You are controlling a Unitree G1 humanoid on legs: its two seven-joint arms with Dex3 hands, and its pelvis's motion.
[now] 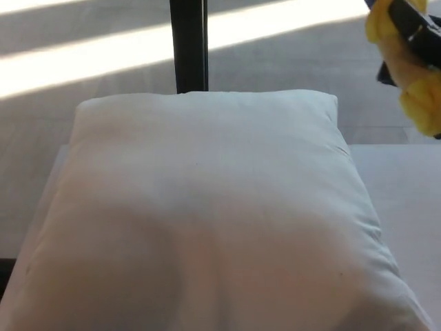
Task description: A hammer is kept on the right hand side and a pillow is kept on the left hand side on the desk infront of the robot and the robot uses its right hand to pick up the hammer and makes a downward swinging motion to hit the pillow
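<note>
A large white pillow (207, 214) fills most of the head view, lying on the pale desk (406, 200). At the top right corner, high above the pillow's right edge, my right hand (417, 31) is shut on the yellow handle of the hammer (406, 72). Only black fingers and part of the yellow grip show there. The hammer's head is out of the picture. My left hand does not show.
A black upright post (189, 45) stands behind the pillow's far edge. Beyond it lies a grey floor with bright sunlit bands (89, 58). Bare desk surface shows to the right of the pillow.
</note>
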